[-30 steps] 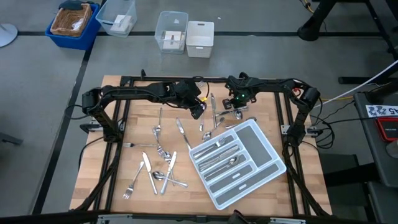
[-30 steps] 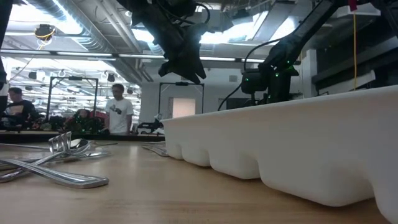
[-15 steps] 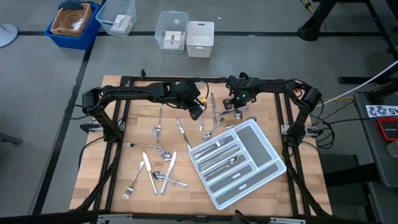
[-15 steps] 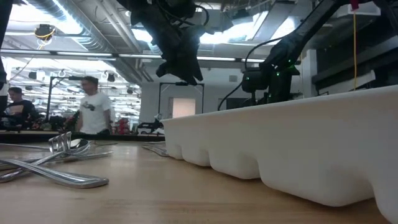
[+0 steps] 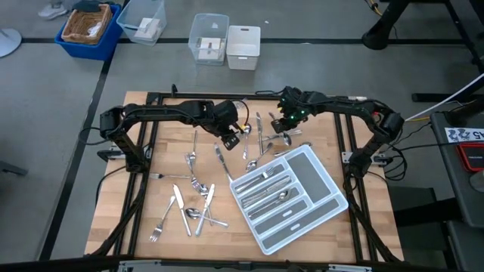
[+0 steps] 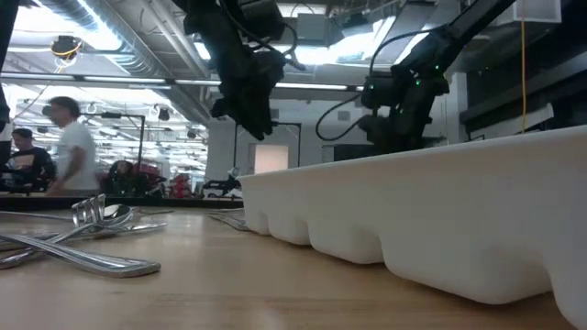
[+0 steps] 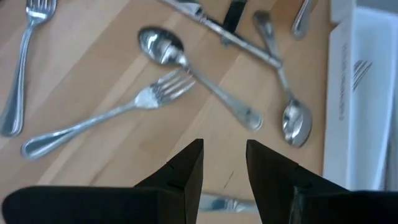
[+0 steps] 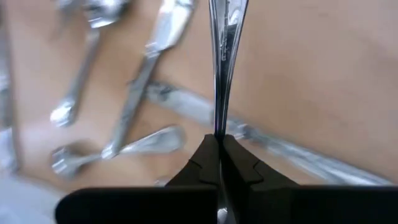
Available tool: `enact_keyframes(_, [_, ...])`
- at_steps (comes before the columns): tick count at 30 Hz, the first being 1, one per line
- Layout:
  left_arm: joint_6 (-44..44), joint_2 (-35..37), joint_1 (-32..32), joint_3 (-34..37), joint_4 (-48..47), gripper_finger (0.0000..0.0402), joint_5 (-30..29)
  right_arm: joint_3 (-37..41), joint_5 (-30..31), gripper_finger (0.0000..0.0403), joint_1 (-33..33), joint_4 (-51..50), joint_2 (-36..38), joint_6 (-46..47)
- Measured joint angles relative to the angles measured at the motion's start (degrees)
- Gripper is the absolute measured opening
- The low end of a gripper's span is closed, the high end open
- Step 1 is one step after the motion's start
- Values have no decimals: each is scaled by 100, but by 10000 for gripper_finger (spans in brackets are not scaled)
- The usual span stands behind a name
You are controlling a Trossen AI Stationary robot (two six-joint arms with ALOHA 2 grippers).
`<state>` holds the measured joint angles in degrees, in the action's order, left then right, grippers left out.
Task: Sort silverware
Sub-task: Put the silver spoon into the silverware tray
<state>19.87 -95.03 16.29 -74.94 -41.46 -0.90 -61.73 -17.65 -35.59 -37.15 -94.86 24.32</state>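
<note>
Silverware lies scattered on the wooden table: a cluster of forks, spoons and knives (image 5: 193, 202) at the near left, more pieces (image 5: 253, 140) at the far middle, and several in the light grey tray (image 5: 333, 200) at the right. My right gripper (image 5: 286, 128) hangs over the far middle, shut on one slim silver piece (image 8: 225, 56); whether it is a fork, spoon or knife I cannot tell. My left gripper (image 5: 232, 137) hovers open to its left, above a spoon (image 7: 186, 65) and a fork (image 7: 112, 115), touching nothing. My right gripper pinches the silver piece by its thin handle (image 8: 218, 127) between the two fingers, which slant down from above. The piece runs on in line with the fingers, past their tips. Its far end leaves the wrist picture, so whether it rests on the table cannot be told.
A black frame rail (image 5: 227, 97) runs round the table. Clear boxes (image 5: 208, 38) and a blue bin (image 5: 89, 29) stand on the floor beyond the far edge. The tray's wall (image 6: 431, 211) fills the low view's right. A person (image 6: 69, 137) walks in the room behind.
My right gripper has risen and rolled about its own line, having closed on the silver piece, which comes up with it. My left gripper has tipped steeper downward and drifted a little toward the table's left, staying open.
</note>
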Motion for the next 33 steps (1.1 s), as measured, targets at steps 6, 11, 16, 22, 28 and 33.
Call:
enact_keyframes(6, [-229, 1, -2, 0, -508, 111, -236, -4, -755, 4, 189, 98, 376, -268])
enact_keyframes(11, [-543, 1, -2, 0, -951, 111, -276, -7, -1001, 4, 718, 119, 703, -389])
enact_keyframes(16, [-856, 202, 0, 137, -985, 111, -278, -11, -1000, 4, 1509, 114, 939, -610])
enact_keyframes(22, [-937, 602, 37, 464, -1015, 111, -287, -11, -996, 4, 2635, 110, 1081, -863])
enact_keyframes(28, [-934, 783, 33, 804, -1005, 111, -285, -13, -496, 4, 3722, 44, 1086, -1460])
enact_keyframes(33, [-836, 783, 22, 1040, -812, 111, -285, -13, 142, 4, 4441, -192, 1083, -2248])
